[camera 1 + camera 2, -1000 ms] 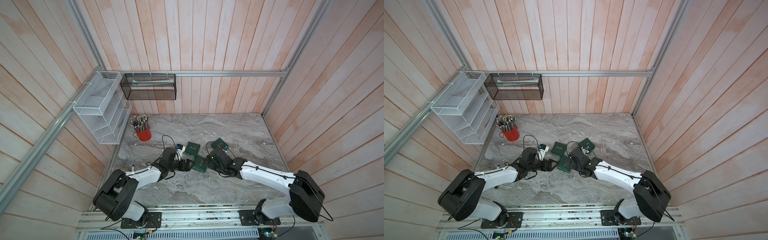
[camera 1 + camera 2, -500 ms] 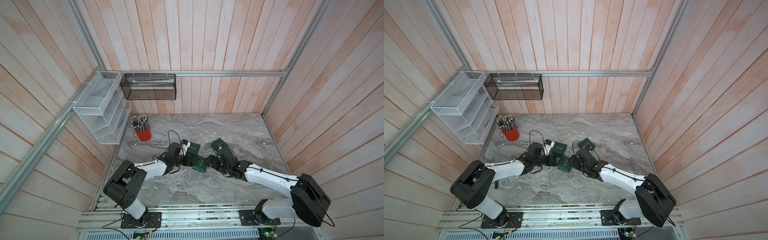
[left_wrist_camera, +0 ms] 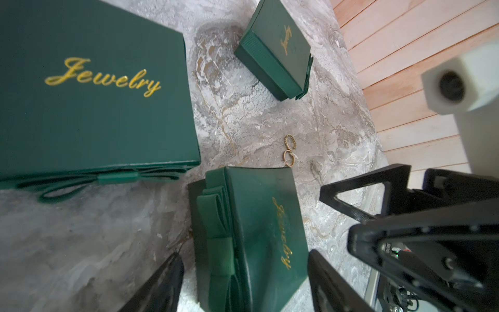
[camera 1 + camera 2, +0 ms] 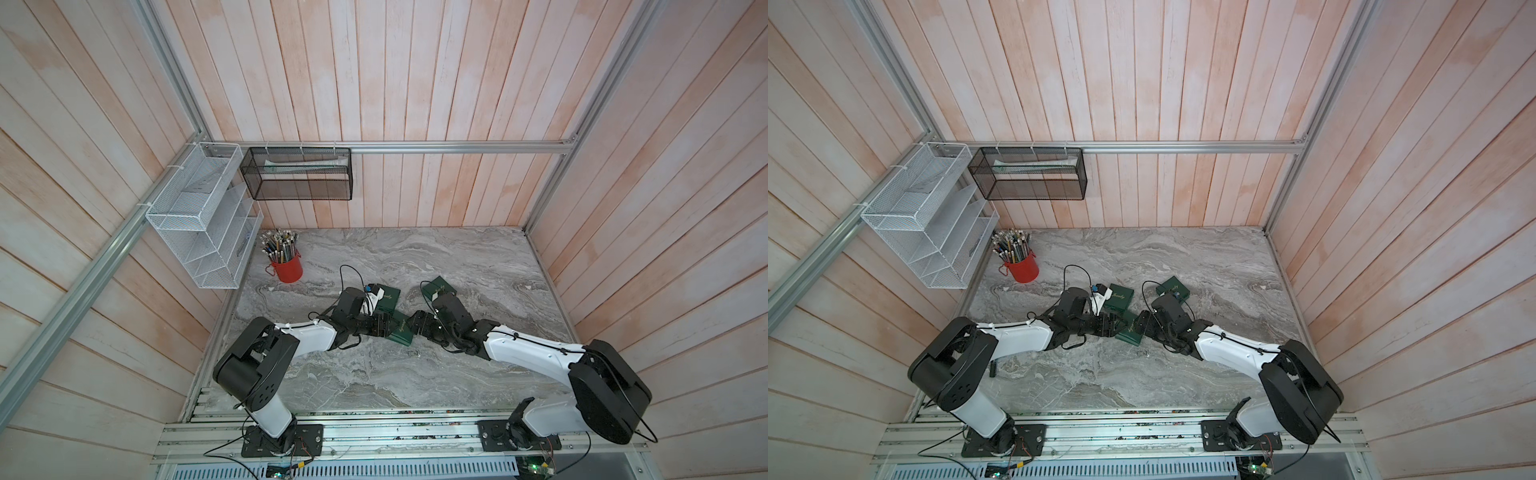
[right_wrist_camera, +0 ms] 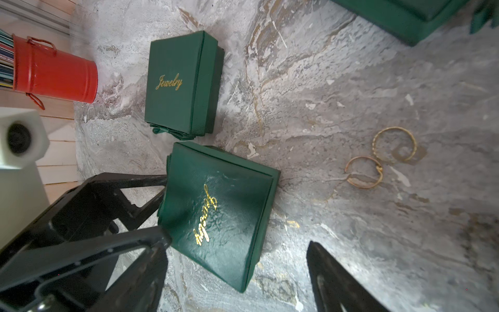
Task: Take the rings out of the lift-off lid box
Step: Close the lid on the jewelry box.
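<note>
Hands spread wide, empty: left hand [image 3: 245,255] straddles closed green box [image 3: 259,229], right hand [image 4: 415,325] beside it. Two rings [image 5: 378,166] lie on tabletop [image 5: 351,243] near box. We should clamp low, lift lid [image 5: 216,205] straight up.

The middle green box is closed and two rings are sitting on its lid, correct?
Not quite. The middle green box is closed, but the two rings lie on the marble tabletop beside it, not on its lid. The right wrist view shows this.
</note>
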